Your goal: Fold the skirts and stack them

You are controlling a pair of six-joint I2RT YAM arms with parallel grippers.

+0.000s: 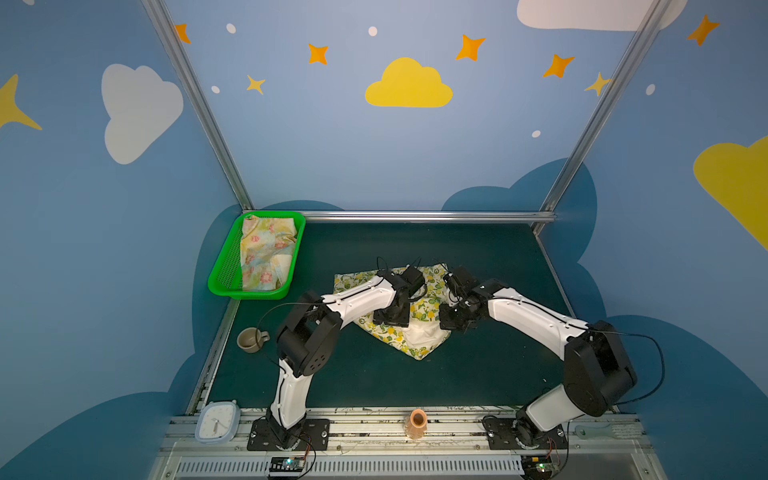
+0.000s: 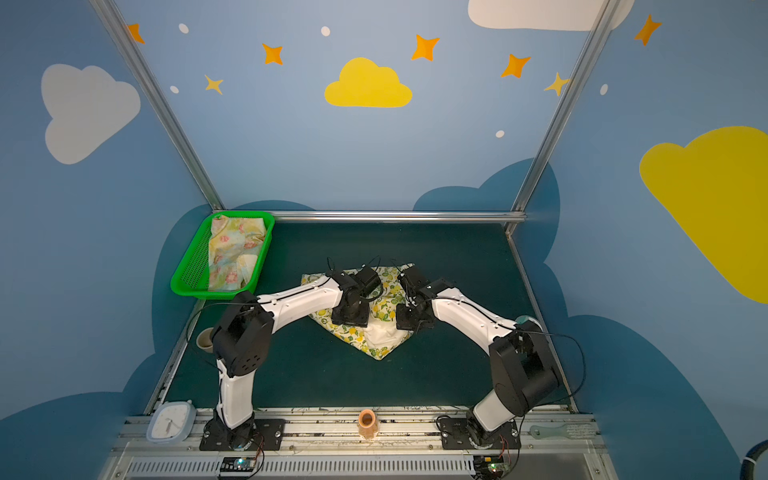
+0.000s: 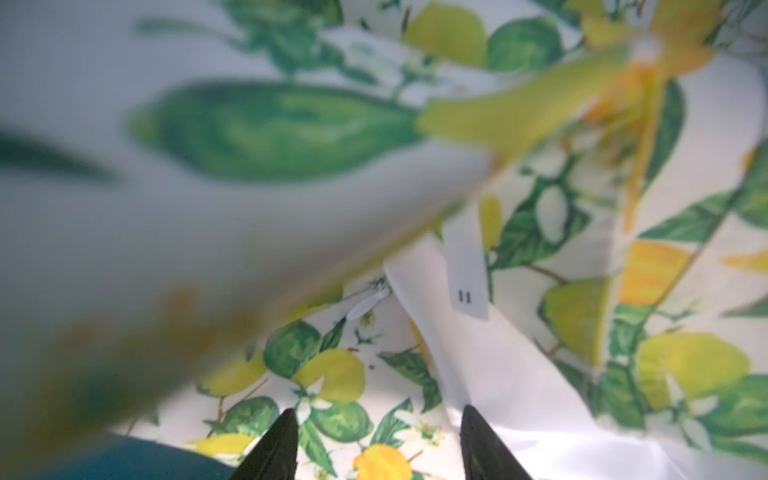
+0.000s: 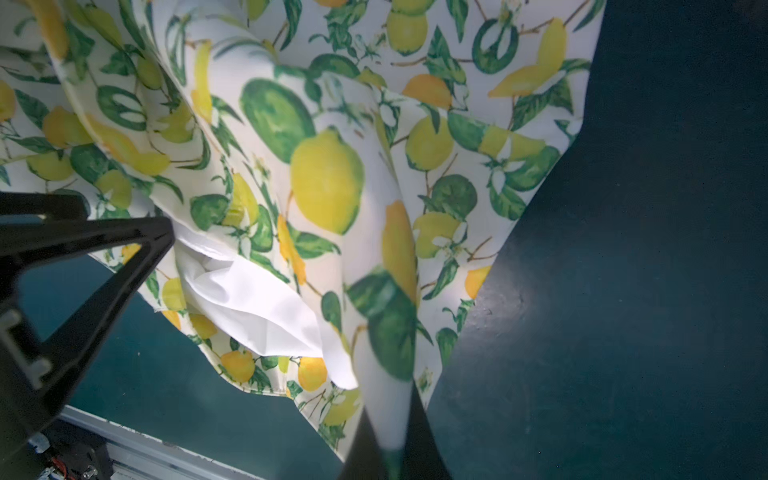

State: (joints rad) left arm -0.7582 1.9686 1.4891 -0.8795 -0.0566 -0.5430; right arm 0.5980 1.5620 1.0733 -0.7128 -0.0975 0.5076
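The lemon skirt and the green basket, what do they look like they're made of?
The lemon skirt: thin woven cloth, probably cotton or a blend, matt; it drapes in soft folds and a white lining peeks out. The green basket: moulded plastic by the look, slightly glossy; its walls are a fine perforated mesh under a smooth rim.

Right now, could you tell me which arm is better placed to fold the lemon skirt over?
Probably the right: the right gripper is shut on a fold of the lemon skirt, while the left gripper hangs open above it.
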